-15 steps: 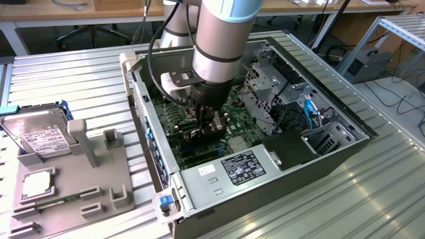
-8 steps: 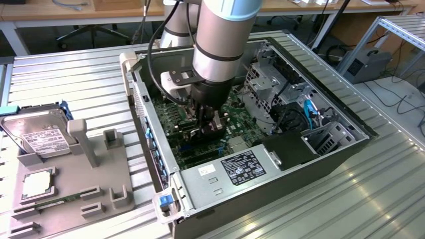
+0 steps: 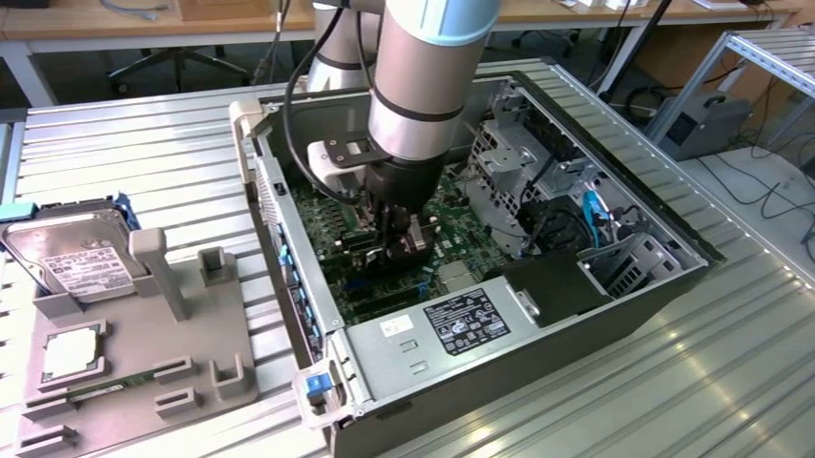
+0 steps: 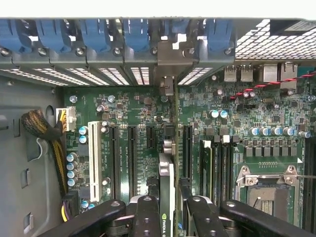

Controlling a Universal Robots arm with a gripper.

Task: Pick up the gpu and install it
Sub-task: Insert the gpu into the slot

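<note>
Wrist view, gripper (image 4: pixel 170 210) clamping gpu (image 4: pixel 168 187), slots (image 4: pixel 123 158) alongside

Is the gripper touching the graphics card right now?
Touching. In the wrist view the gripper has its jaws pressed against both faces of the graphics card, which stands on edge over the motherboard.
</note>
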